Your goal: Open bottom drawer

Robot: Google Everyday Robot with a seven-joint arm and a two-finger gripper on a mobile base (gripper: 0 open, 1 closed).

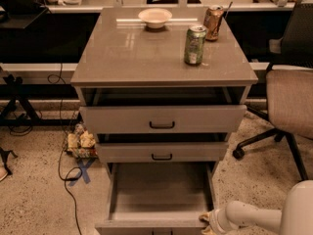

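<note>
The bottom drawer (160, 189) of the grey-beige cabinet (161, 58) stands pulled far out, showing a plain grey, empty inside. Its front panel (146, 226) runs along the lower edge of the view, and its handle is mostly cut off there. My gripper (206, 222) is at the drawer's front right corner, at the front panel's right end. My white arm (254, 216) reaches in from the lower right. The top drawer (162, 119) and the middle drawer (161, 152) stand slightly ajar above it.
On the cabinet top stand a green can (195, 44), a brown can (213, 22) and a white bowl (155, 17). An office chair (291, 102) stands close on the right. Cables (62, 151), a small bag (80, 142) and blue tape (81, 172) lie on the floor at the left.
</note>
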